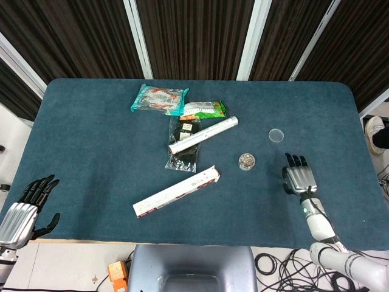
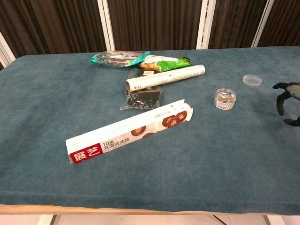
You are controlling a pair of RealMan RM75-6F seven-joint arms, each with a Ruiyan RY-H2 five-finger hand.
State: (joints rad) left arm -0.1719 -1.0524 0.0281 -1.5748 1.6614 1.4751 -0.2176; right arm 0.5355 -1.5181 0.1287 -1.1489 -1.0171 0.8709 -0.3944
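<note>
Two hands, both empty. Left hand (image 1: 27,204) hangs off the table's (image 1: 91,152) 7 o'clock corner, fingers spread, touching nothing. Right hand (image 1: 299,179) rests at 4 o'clock on the cloth, fingers apart and extended, nothing in it; chest view only catches its fingertips (image 2: 281,101) at the edge.

Near right hand: small clear jar (image 1: 246,161), at its 9 o'clock, near but apart, lid off. Judgement: light, rigid plastic, slick walls, open top so contents could spill if tipped; best taken across the side wall, kept upright. Its round lid (image 1: 276,134) lies flat at 11 o'clock of the hand, thin, hard to pick off cloth.

Centre: long wrap box (image 1: 176,191), one end flap open. Beyond: foil roll (image 1: 203,135) lying across a dark pouch (image 1: 182,149). Far edge: green snack bag (image 1: 203,109), teal snack bag (image 1: 158,99), touching.
</note>
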